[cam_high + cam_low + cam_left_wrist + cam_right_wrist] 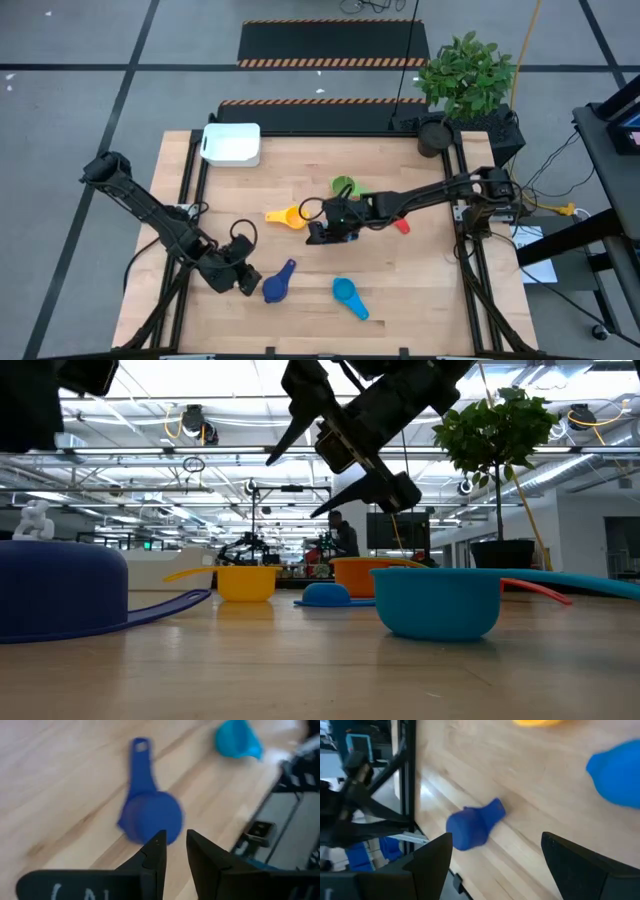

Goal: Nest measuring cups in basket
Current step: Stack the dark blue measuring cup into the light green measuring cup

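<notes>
Down at the worktop's [420, 300] near edge, the left tool [246, 280], fingers narrowly apart and holding nothing, sits just beside the dark blue cup [277, 285]. Right tool [320, 233], spread wide and empty, hangs mid-worktop near the yellow cup [287, 216]. Basket [232, 144] sits at the far-left corner.

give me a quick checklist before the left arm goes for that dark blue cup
1. Left gripper lined up just short of the dark blue round plastic measuring cup: ok.
2. Its fingers wide enough to take the cup: not ok, narrow gap.
3. Cup upright: not ok, upside down.
4. Right gripper out of the way, open at mid-table: ok.
5. White rectangular plastic basket free at the far edge: ok.
</notes>
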